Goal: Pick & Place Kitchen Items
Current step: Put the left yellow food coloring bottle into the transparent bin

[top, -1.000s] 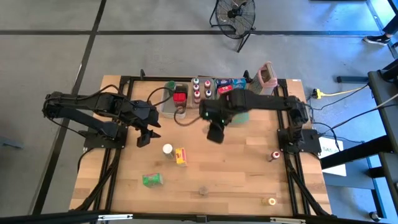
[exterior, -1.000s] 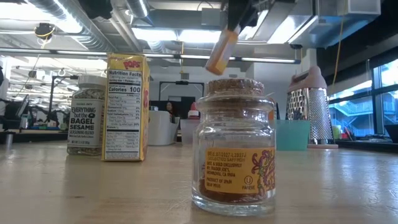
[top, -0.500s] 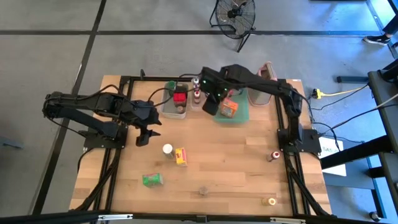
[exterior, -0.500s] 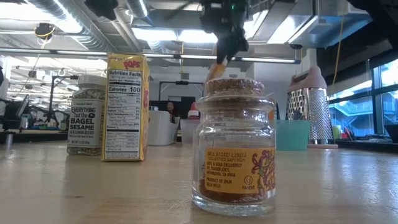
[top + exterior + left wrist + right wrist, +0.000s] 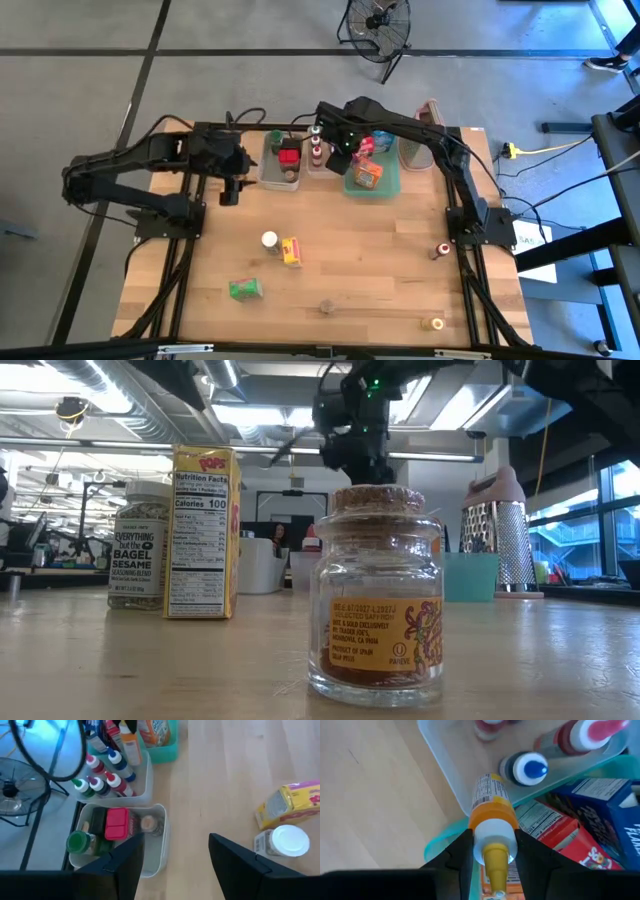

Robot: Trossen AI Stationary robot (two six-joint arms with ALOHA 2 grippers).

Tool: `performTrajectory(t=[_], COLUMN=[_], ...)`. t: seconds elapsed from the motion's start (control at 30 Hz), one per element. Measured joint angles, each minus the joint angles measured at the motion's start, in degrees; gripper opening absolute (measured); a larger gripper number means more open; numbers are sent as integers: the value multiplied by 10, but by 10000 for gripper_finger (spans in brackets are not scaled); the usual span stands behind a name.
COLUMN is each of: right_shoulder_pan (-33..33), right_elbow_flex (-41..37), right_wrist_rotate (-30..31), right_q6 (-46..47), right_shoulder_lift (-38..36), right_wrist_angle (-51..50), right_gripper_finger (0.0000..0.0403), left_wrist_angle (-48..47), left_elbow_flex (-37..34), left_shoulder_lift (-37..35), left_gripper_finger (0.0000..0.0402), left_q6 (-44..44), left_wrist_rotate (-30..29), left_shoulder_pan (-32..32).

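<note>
My right gripper (image 5: 338, 157) is shut on a small orange bottle (image 5: 490, 802) with a white cap and orange nozzle. It holds the bottle above the clear tub of spice bottles (image 5: 530, 769), beside the green tray (image 5: 372, 183) of food boxes. In the low view the gripper (image 5: 355, 435) shows high behind the cork jar. My left gripper (image 5: 230, 190) is open and empty, just left of the clear tub (image 5: 150, 855) with a red box, a green-capped jar and a cork-topped jar. A white-lidded jar (image 5: 269, 241), a yellow box (image 5: 290, 251) and a green packet (image 5: 244, 289) stand on the table. My right gripper pinches the orange bottle between its two fingers (image 5: 460, 855) at the upper part, by the white cap (image 5: 492, 832). The fingers come from above, pointing down. The bottle hangs below them, nozzle toward the wrist, lifted clear above the tub's edge.
A metal grater with a pink top (image 5: 428, 122) stands at the far right. Small jars (image 5: 326, 307) (image 5: 432, 323) and a bottle (image 5: 438, 250) stand near the near and right edges. The cork jar (image 5: 380, 600) stands close in front of the low camera.
My right gripper has carried the orange bottle from the table's middle toward the far edge, over the tub of spice bottles and the green tray. My left gripper has gone toward the far edge, to beside the clear tub with the red box.
</note>
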Motion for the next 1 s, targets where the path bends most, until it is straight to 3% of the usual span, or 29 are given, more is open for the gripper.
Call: performTrajectory(t=[0.47,0.63,1.0], right_shoulder_pan=[-3,-2,-2], right_elbow_flex=[0,-1,0], right_wrist_rotate=[-2,-2,1], right_q6=[-25,-31,-30], right_shoulder_lift=[14,24,53], right_wrist_angle=[18,17,17], right_gripper_finger=[117,117,137], left_wrist_angle=[13,14,14], left_elbow_flex=[0,0,0], left_shoulder_lift=[26,41,49], left_gripper_finger=[215,215,215], left_q6=[46,45,27], left_wrist_rotate=[78,115,139], left_shoulder_pan=[87,99,100])
